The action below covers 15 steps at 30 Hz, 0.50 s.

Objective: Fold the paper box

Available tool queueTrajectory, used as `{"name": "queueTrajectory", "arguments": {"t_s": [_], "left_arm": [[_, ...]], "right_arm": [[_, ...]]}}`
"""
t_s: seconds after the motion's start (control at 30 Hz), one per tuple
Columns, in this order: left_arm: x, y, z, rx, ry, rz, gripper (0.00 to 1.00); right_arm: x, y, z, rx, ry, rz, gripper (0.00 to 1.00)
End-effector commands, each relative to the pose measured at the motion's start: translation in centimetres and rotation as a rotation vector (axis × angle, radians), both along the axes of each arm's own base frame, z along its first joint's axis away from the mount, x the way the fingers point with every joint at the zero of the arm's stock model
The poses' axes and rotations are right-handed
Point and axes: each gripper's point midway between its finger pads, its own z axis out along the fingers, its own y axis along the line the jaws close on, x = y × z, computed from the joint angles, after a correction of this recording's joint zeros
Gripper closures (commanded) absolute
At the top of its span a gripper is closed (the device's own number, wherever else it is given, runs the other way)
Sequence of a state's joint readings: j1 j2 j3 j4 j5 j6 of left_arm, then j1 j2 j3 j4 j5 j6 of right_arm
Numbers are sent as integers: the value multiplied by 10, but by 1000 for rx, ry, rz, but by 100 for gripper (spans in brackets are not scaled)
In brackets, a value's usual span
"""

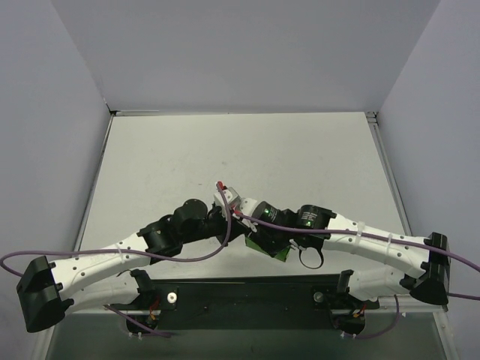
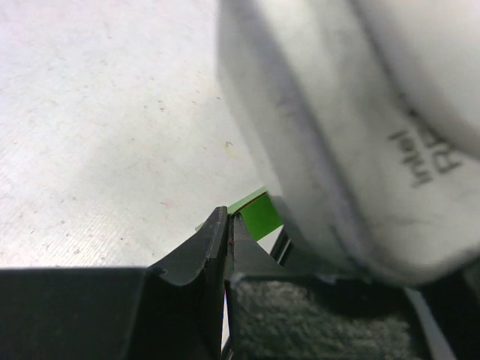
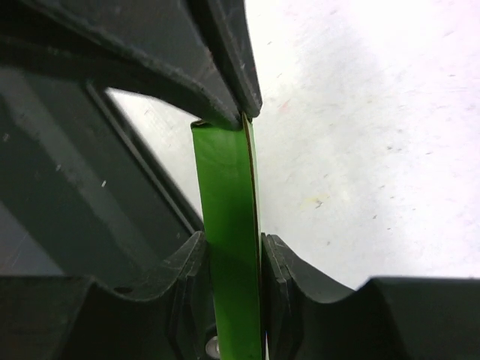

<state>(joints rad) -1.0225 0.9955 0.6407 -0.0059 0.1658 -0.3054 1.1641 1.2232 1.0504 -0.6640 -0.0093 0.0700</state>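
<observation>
The paper box [image 3: 225,187] is bright green and has some thickness. My right gripper [image 3: 232,247] is shut on it, one pad pressed against each face. At the box's far end my left gripper [image 2: 227,217] is shut on the card's thin edge, and only a small green corner [image 2: 256,214] shows past its tips. From above, both grippers meet over the table's near middle, left gripper [image 1: 229,223] and right gripper [image 1: 259,234], with a bit of green [image 1: 282,254] showing under the right wrist. Most of the box is hidden by the arms.
The right wrist's white camera housing [image 2: 352,127] fills the left wrist view, very close. White walls [image 1: 52,150] enclose the grey table [image 1: 225,150] on three sides. A black base plate [image 1: 247,296] lies at the near edge. Purple cables [image 1: 187,259] loop around both arms.
</observation>
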Motion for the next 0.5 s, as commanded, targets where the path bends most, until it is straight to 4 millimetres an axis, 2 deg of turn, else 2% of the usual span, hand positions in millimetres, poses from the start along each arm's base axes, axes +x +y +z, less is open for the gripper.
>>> {"name": "queueTrajectory", "arguments": {"t_s": [0.0,0.27,0.47], "left_arm": [[-4,0,-8,-14,111,102,95],[5,4,-8,-100,159,218,95],[8,5,-9,-132,176,252,96]], "right_arm": [[48,-7,15,-90,-265,-170,83],[56,0,19,-76,-301,-239,83],[55,2,19,-64,-299,-234,83]]}}
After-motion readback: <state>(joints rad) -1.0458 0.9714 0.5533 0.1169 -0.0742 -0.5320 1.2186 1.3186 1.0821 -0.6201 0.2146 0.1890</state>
